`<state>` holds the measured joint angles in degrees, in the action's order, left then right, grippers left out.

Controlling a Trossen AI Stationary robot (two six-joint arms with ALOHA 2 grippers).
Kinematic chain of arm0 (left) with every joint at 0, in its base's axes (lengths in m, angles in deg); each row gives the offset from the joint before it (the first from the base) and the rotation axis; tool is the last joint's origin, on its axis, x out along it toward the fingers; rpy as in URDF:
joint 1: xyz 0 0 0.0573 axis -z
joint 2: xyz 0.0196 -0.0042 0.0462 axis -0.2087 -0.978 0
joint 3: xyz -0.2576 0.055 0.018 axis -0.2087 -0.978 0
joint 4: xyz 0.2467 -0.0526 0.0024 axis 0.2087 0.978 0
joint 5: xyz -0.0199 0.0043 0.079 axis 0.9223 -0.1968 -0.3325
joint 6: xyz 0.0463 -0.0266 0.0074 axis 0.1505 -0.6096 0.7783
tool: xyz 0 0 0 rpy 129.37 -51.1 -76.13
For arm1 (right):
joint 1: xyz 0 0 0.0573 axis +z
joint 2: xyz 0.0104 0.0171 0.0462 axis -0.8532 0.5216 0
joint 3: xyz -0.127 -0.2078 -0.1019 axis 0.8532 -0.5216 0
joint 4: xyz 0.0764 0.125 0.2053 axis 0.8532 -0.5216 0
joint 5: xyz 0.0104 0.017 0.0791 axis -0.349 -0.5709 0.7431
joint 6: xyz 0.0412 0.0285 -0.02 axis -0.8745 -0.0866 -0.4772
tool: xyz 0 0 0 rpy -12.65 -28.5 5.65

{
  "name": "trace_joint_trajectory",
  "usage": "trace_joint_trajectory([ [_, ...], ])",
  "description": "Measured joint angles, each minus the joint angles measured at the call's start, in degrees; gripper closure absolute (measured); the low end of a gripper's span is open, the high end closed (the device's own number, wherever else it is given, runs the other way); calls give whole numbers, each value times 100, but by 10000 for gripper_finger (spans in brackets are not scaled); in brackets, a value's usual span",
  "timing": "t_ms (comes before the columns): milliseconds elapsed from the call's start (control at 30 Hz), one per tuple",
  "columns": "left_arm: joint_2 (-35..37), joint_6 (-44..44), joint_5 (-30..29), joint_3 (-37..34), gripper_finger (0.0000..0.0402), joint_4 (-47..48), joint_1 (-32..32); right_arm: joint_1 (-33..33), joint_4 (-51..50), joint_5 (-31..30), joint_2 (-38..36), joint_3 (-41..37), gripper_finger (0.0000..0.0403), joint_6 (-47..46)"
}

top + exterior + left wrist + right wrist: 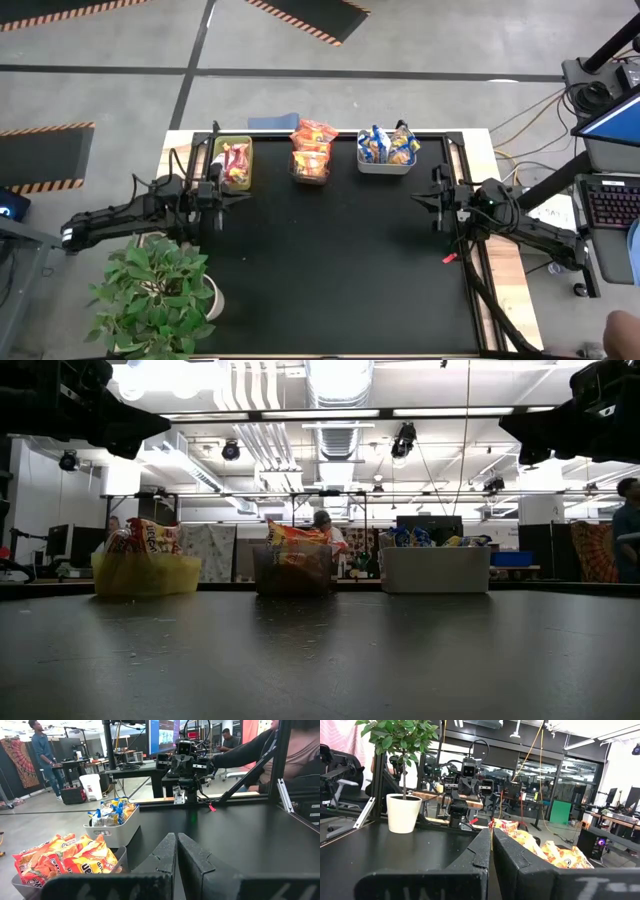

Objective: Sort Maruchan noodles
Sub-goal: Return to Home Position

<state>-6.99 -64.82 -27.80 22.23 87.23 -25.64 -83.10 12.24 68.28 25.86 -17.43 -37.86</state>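
Three bins stand in a row along the table's far edge. The green bin holds white-and-red Maruchan noodles. Orange-red packets are piled up in the dark mesh bin. The white bin contains blue-and-yellow packets. My left gripper hangs level above the table's left side, shut and holding nothing, its fingers pointing across the table. My right gripper hangs over the right side, also shut and holding nothing, and faces the left one.
A potted plant in a white pot stands at the table's near left corner, beside the left arm. The black tabletop stretches between the arms. A keyboard and a screen sit off the right side. People stand in the room beyond the table.
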Motion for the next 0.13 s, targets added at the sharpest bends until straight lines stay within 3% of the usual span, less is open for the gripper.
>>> trace_joint_trajectory([
  [133, 0, 0, 0, 0, 402, 0, 1, 0, 0, 0, 0, 0, 394, 0],
])
